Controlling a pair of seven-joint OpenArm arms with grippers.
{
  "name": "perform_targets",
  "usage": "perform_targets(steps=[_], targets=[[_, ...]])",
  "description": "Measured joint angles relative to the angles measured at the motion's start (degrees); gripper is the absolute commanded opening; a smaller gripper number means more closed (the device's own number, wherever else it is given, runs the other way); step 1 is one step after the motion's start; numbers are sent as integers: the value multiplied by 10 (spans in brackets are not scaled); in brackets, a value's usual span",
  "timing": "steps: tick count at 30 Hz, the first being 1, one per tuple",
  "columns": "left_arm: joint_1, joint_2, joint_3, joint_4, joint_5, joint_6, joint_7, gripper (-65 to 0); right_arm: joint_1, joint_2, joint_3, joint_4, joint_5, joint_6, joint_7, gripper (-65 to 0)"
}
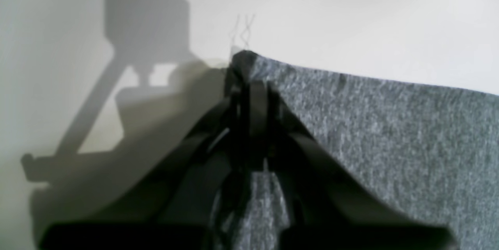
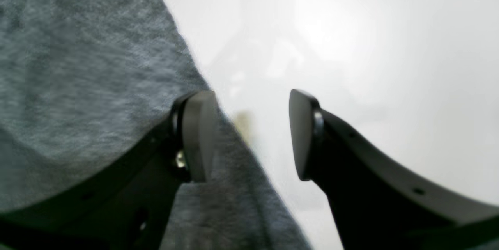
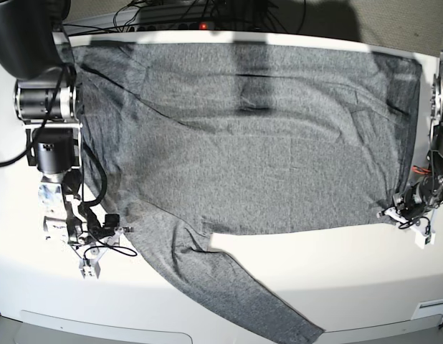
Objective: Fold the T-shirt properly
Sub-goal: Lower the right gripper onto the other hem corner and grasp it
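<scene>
The heather-grey T-shirt (image 3: 264,143) lies spread flat over the white table (image 3: 350,287), with one long sleeve (image 3: 257,301) running toward the front edge. At the base view's right, my left gripper (image 3: 390,213) is shut on the shirt's lower corner. The left wrist view shows the fabric (image 1: 390,133) pinched at the tips of that gripper (image 1: 245,74). My right gripper (image 3: 89,271) is at the base view's left, beside the shirt's edge. In the right wrist view this gripper (image 2: 251,137) stands open. One finger (image 2: 199,137) is over the fabric's edge (image 2: 78,66) and the other is over bare table.
Cables and a power strip with a red light (image 3: 202,26) lie behind the table's far edge. The right arm's body (image 3: 46,107) stands over the shirt's left side. Bare white table shows in front of the shirt's hem.
</scene>
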Motion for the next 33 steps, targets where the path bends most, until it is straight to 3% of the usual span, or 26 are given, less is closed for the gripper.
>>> perform_targets(steps=[3,13,17,21,33], targets=[[0,0,0,0,0,0,0,-650,-9,0,0,-2,34,0,4,-347],[0,0,0,0,0,0,0,-650,-8,24,0,-47,26,0,5,-347],[0,0,0,0,0,0,0,-650,-7,20,0,-57,27,0,8,-348],[0,0,0,0,0,0,0,-650,-12,15,0,-57,33,19,17,-417],[0,0,0,0,0,0,0,-650,-15,10,1,-57,41,39,22,-408]])
